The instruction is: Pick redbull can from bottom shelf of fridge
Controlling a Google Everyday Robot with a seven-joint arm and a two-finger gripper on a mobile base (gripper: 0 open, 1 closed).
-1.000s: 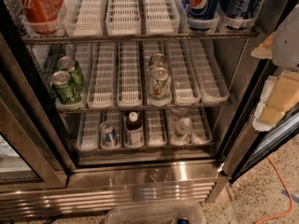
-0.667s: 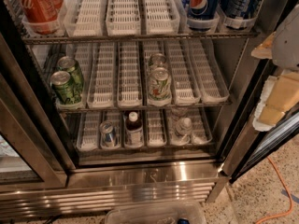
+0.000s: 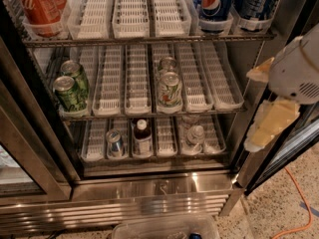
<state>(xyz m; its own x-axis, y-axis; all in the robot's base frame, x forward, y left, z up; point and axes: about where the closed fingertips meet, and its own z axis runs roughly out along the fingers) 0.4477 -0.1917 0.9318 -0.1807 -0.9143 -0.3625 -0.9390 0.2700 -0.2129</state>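
Risk number one as I see it is grabbing the wrong thing. The redbull can [image 3: 115, 142] stands on the bottom shelf [image 3: 165, 139], lower left of centre in the frame, in its own lane. The brown bottle [image 3: 142, 136] is in the very next lane to its right, just beside it. A reach that drifts right could knock the bottle over or close on it instead. Further right on that shelf is what looks like a clear bottle [image 3: 195, 133], well apart, so less of a worry.

Second thing is clearance. The rack with the green cans [image 3: 70, 91] sits right above, so the gap into the bottom shelf looks low. Come in too high and it probably clips that rack, too low and it meets the steel lip of the fridge [image 3: 149, 183].

The end effector [image 3: 269, 116] is at the right edge of the frame, outside the fridge opening and nowhere near the redbull can. It's wide open.

The can is also slim and shiny, so I'd guess an off-centre squeeze tips it or shoves it back down the ribbed lane. A wide swing in from the right could bump the fridge's side wall too.
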